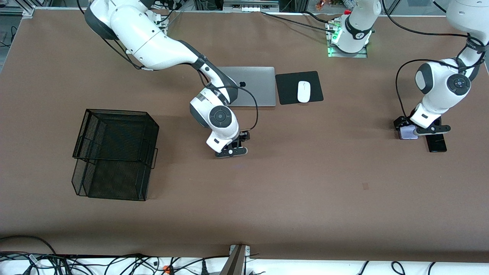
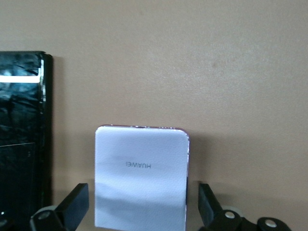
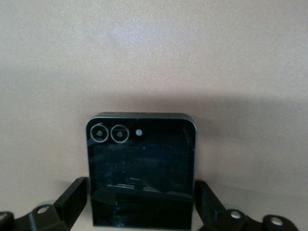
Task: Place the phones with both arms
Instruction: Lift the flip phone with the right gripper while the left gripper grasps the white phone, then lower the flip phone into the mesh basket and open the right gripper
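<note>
Both my grippers straddle phones, fingers spread: left gripper [image 1: 420, 131] over the lavender phone [image 2: 140, 175], right gripper [image 1: 232, 147] over the black phone [image 3: 142, 168]; neither grasped, nothing placed, the slim slab [image 1: 436, 143] at three o'clock untouched

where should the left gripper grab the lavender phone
Across its two long side edges, coming straight down from above: the lavender phone lies flat on the table, and the open left gripper straddles it. The long black phone lies alongside.
</note>
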`<state>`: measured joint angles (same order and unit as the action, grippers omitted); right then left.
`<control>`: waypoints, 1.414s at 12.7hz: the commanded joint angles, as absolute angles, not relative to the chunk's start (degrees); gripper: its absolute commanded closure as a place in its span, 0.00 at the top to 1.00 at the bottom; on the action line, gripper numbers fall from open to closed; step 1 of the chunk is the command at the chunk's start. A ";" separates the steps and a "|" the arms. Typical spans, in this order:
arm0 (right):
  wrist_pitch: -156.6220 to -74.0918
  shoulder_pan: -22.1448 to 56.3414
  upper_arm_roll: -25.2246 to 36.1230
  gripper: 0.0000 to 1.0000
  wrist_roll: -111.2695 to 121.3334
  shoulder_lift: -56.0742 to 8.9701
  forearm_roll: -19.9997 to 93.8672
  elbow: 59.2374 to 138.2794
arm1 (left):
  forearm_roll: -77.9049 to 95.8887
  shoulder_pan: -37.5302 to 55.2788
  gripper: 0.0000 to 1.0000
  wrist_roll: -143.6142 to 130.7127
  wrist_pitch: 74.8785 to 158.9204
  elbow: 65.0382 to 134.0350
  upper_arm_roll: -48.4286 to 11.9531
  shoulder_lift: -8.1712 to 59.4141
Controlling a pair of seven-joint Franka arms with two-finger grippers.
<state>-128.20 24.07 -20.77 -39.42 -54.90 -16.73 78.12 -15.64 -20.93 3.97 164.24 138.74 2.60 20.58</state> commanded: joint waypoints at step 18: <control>-106.54 7.49 -11.96 0.00 -23.67 -28.83 -17.23 81.03 | -15.91 -21.88 0.01 1.06 150.42 129.57 -3.16 21.54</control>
